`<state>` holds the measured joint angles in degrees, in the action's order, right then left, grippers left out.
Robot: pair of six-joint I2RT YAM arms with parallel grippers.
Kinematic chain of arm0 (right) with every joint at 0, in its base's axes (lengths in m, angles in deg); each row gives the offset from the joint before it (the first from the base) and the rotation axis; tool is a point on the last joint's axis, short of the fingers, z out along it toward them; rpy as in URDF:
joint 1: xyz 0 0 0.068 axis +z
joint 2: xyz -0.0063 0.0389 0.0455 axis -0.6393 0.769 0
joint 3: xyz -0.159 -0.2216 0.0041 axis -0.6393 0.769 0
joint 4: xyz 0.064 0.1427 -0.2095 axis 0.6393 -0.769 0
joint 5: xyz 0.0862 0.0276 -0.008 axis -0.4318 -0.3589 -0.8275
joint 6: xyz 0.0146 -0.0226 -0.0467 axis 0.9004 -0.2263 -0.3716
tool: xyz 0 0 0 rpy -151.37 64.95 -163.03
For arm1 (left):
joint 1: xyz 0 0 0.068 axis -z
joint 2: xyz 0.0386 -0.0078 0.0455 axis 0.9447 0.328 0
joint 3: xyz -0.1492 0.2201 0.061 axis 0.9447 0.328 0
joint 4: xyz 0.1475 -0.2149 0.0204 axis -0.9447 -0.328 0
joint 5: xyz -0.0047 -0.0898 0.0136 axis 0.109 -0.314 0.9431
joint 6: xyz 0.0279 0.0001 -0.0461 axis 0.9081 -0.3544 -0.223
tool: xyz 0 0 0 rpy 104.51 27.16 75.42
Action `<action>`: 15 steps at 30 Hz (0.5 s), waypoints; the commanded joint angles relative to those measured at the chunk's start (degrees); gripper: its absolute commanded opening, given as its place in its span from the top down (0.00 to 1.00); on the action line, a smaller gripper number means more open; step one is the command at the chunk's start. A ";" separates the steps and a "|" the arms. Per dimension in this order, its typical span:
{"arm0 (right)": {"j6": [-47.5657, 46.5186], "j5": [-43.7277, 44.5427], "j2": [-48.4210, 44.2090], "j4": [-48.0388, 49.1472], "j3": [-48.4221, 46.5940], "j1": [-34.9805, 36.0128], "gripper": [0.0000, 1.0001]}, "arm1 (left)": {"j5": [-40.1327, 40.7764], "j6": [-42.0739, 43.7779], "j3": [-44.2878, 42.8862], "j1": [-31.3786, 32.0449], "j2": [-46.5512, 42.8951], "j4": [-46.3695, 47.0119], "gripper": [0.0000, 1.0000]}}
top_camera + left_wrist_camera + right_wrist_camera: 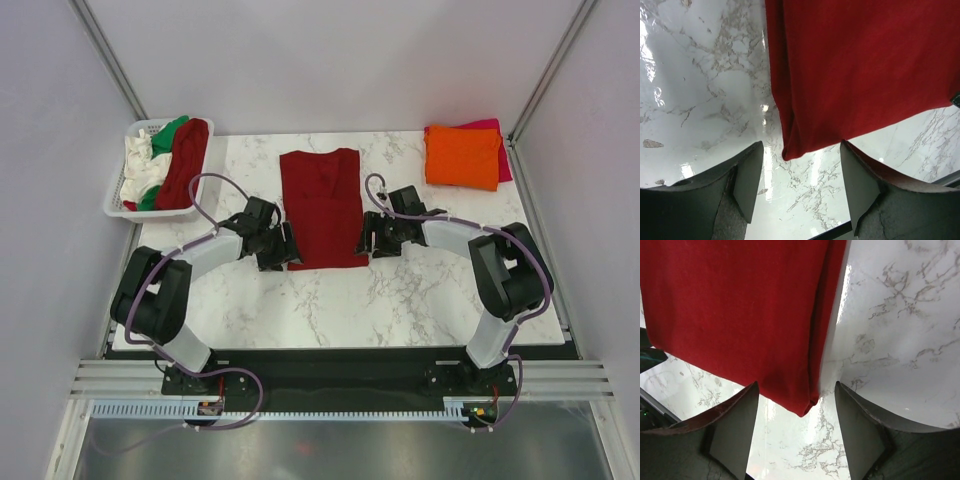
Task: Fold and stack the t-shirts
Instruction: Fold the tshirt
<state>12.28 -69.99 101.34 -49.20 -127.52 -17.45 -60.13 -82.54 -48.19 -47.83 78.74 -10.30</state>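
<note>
The dark red t-shirt (320, 205) lies flat mid-frame on the tabletop (400, 300), so the left hand (280, 247) and right hand (368, 238) (both spread, holding nothing) should pinch its lower corners evenly before folding upward.

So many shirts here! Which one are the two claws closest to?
The dark red t-shirt lying flat mid-table, with a near corner at the left gripper and at the right gripper. The rest are bunched in the basket or in the folded stack.

The magenta-pink t-shirt (505, 158) lies mostly hidden beneath the orange t-shirt (462, 155) (only an edge shows); both wrist views cut off the dark red t-shirt (860, 65) at the top.
</note>
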 commanded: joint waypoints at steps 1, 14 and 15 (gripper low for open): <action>0.46 -1.33 1.65 1.65 2.31 0.13 0.30 | -0.33 -3.45 2.23 0.61 -0.69 4.58 0.31; 1.07 -3.44 3.85 5.87 6.80 0.30 0.64 | 3.46 -4.09 3.56 1.50 3.18 8.12 0.61; 1.07 -3.53 3.94 5.79 6.89 0.30 0.65 | 3.55 -3.91 3.47 1.50 3.35 8.21 0.72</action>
<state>14.37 -74.82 102.41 -41.47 -122.93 -17.52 -59.51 -85.95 -44.17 -46.60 80.43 -4.03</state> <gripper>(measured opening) 0.363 0.345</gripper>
